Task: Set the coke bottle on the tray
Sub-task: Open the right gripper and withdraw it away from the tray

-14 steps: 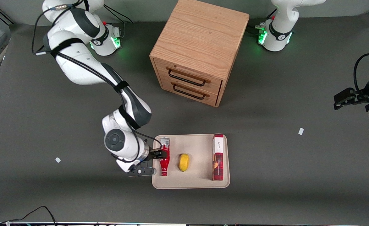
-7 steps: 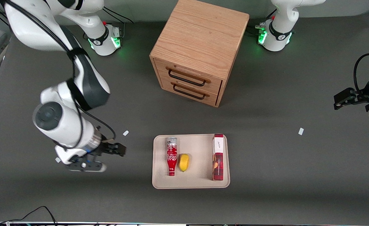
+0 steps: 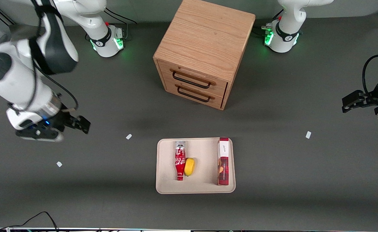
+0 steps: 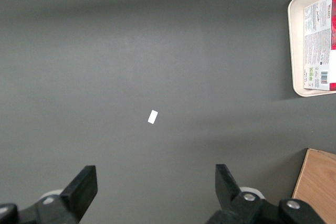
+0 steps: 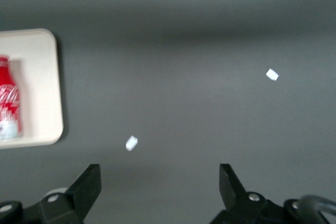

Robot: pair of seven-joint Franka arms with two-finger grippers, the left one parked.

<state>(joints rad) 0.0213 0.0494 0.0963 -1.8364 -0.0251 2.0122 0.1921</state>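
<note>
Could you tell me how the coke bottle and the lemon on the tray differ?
The coke bottle is red, slim and long; the lemon is yellow, short and rounded. The bottle carries white lettering, the lemon none. Both lie side by side on the tray. The gripper hangs open, far toward the working arm's end.

A wooden two-drawer cabinet (image 3: 204,53) is standing on the dark grey table (image 3: 272,180), its drawer fronts facing the front camera. A yellow lemon (image 3: 189,166) and a tall red-and-white box (image 3: 223,161) are lying nearer the camera. Small white scraps (image 3: 128,136) are dotting the table.
</note>
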